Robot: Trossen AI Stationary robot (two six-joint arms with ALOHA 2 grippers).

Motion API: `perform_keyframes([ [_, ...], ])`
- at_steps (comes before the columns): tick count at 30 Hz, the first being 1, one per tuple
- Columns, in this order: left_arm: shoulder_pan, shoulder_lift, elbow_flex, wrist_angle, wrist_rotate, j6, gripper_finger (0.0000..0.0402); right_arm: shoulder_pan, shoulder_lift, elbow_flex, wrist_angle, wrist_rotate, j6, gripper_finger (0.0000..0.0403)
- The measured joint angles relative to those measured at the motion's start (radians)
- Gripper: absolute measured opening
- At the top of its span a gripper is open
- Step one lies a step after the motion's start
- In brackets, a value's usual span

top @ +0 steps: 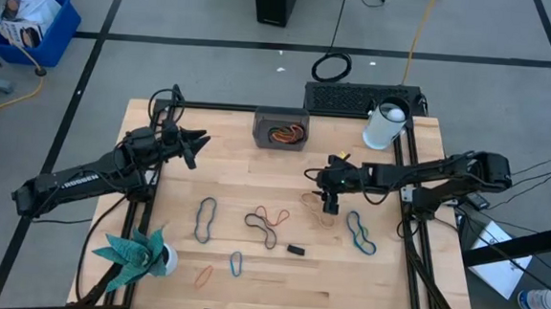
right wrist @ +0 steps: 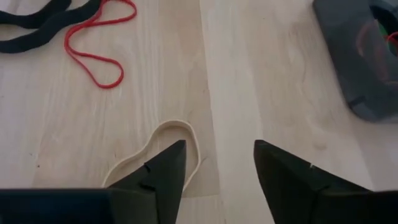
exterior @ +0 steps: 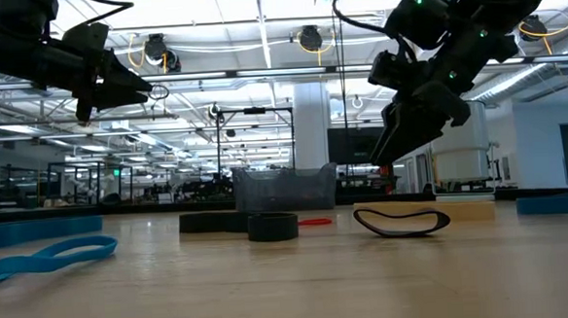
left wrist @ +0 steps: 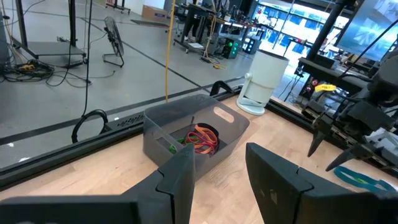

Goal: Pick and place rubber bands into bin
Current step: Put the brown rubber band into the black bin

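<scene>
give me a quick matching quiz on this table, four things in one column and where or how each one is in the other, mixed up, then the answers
Things:
1. tan rubber band
2. bin
3. small black rubber band
4. left gripper

Places or states:
A. at the table's far edge, with bands already inside
B. raised off the table, fingers open, holding nothing
C. on the wood right under the open right gripper
D. lying alone on the wood, beside the larger black rubber band

Pairs: 1-C, 2-A, 3-D, 4-B
</scene>
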State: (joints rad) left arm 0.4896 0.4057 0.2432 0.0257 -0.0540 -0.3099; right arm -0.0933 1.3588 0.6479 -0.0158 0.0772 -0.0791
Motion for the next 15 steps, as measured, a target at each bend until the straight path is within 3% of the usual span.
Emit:
perform_keyframes([
  [15,0.000,0.000,0.000,0.000,0.000,-0.008,0.0150,0.002,0.185,0.000,0.045,0.027,0.058,0.0157],
])
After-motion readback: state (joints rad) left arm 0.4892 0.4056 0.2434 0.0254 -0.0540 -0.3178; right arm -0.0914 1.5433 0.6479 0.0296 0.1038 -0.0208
